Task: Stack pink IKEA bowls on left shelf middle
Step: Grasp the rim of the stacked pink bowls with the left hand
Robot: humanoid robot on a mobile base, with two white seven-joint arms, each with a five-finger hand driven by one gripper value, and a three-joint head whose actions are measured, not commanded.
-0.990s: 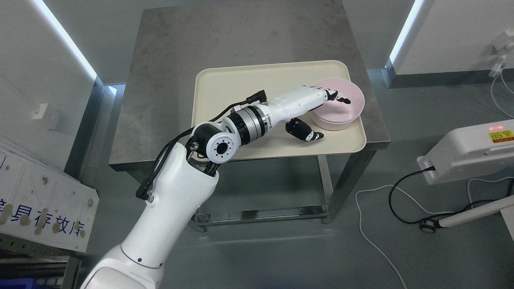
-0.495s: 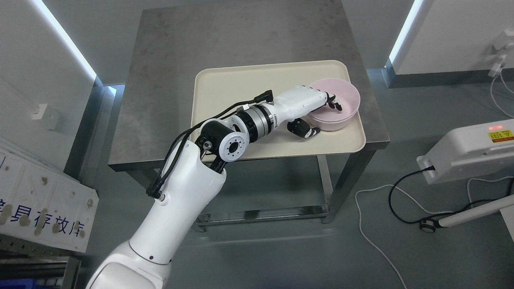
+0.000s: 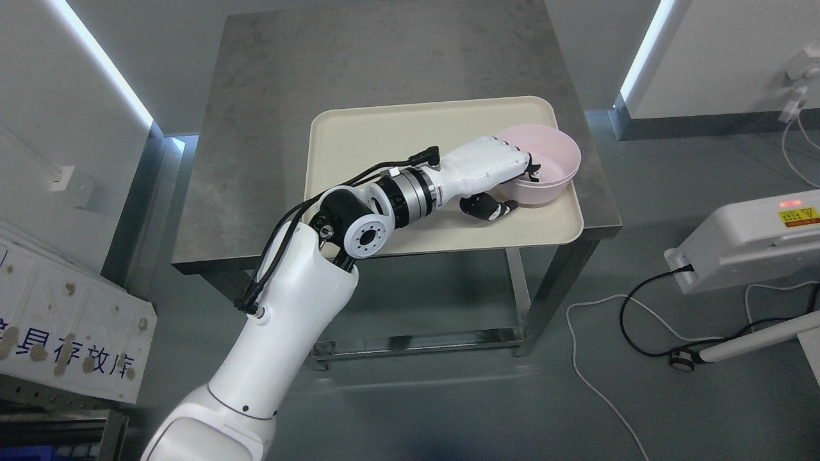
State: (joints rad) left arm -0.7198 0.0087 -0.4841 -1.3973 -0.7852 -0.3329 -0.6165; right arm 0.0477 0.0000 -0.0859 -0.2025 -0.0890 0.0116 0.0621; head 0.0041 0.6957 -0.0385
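- Two nested pink bowls sit on the right end of the cream tray [image 3: 384, 137], right of the frame's centre, and the top one looks tipped with its far rim raised
- One arm works: the left hand [image 3: 496, 176] comes in from the lower left and meets the bowls at their left rim, so the bowls lie to the hand's right, straight along the line of the forearm
- Fingers [image 3: 532, 169] are curled over the near rim into the top bowl, while the thumb [image 3: 492, 208] sits below and outside the wall; the hand appears closed on the rim in a pinch, though the actual contact is partly hidden
- No long axis matters here, as the bowls are round; what counts, by my judgement, is that the grip is at one edge only, so lifting could let a bowl swing or slip
- No right arm shows anywhere in the frame
- Tray rests on a grey steel table [image 3: 288, 96] at the frame's upper middle, with grey floor around it
- Cables [image 3: 615, 358] trail across the floor at lower right, beside a white device [image 3: 749, 246]; a storage rack is partly visible at lower left
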